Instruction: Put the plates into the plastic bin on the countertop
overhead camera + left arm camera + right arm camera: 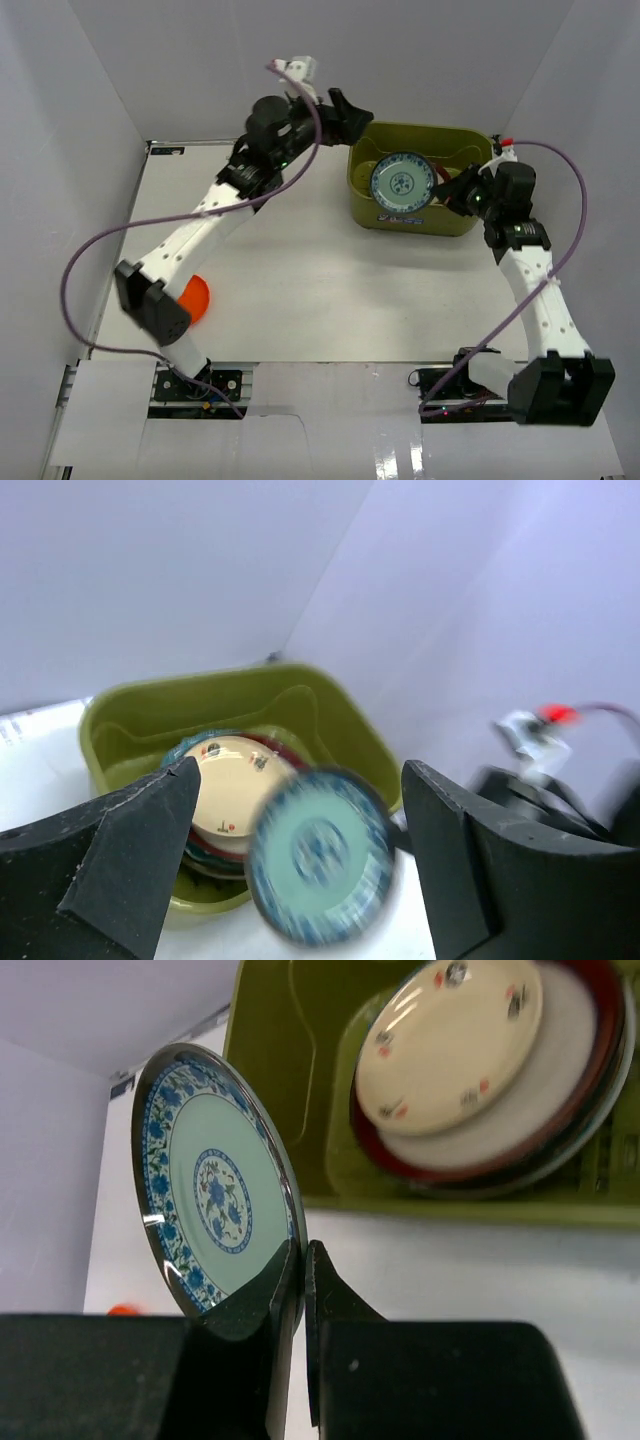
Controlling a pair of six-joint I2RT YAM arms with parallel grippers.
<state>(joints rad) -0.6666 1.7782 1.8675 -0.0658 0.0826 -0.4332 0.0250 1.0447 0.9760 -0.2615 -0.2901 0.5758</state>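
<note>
An olive-green plastic bin [365, 205] sits on the white countertop [300, 270], towards the far right, close to the back wall. Inside it is a stack of plates. A small cream plate [455, 1035] lies on top, and a white plate with dark red rim [570, 1080] shows beneath it. An orange plate [198, 297] lies well apart on the near left, partly hidden by my left arm.

My left gripper [300, 810] hovers by the bin's far left corner, its fingers spread wide and holding nothing. My right gripper [300, 1260] is pressed tight on the rim of the blue-green patterned plate [215, 1185], gripping it on edge. From overhead, the plate sits over the bin's near left part.
</note>
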